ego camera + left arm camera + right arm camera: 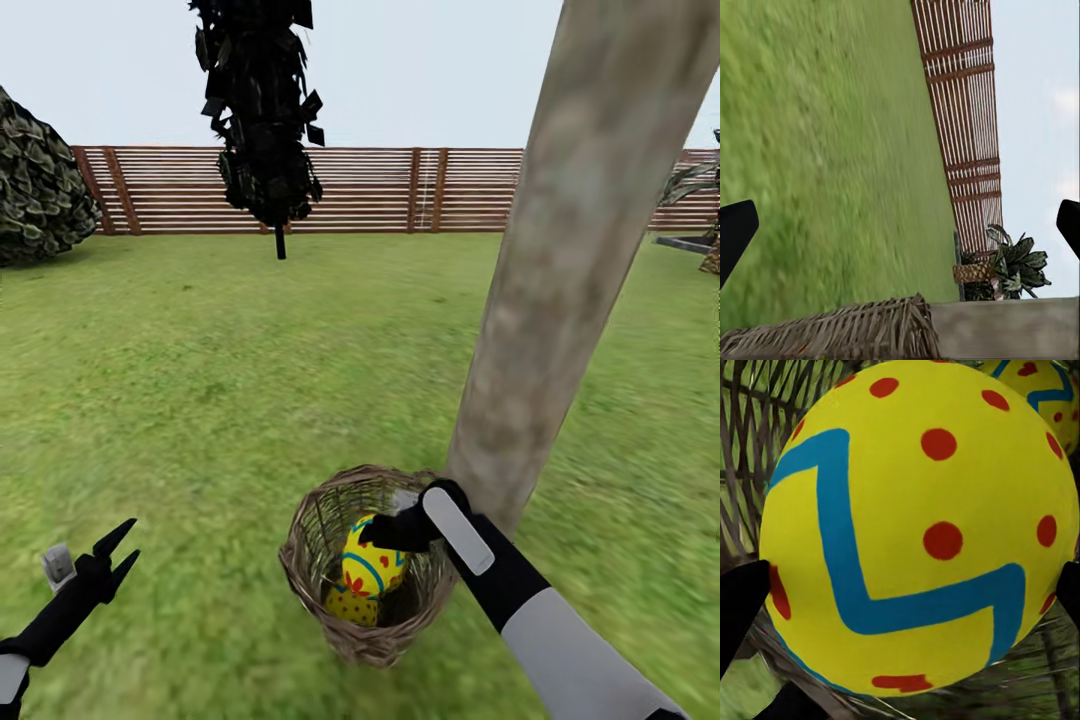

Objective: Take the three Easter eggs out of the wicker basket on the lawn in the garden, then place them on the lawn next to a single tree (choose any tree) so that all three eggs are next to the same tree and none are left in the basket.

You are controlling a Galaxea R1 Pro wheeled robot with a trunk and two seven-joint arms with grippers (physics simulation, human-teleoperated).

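Observation:
The wicker basket stands on the lawn right at the foot of the thick pale tree. My right gripper reaches into the basket and is shut on an Easter egg, yellow with blue zigzag and red dots. A second egg lies beneath it. In the right wrist view the held egg sits between my black fingers, with another egg behind it and the basket weave around. My left gripper hangs open over the grass to the basket's left.
A brown slat fence closes the far side of the garden. A thin-trunked dark tree stands mid-lawn and a round bush at the far left. The left wrist view catches the basket rim, tree trunk and a potted plant.

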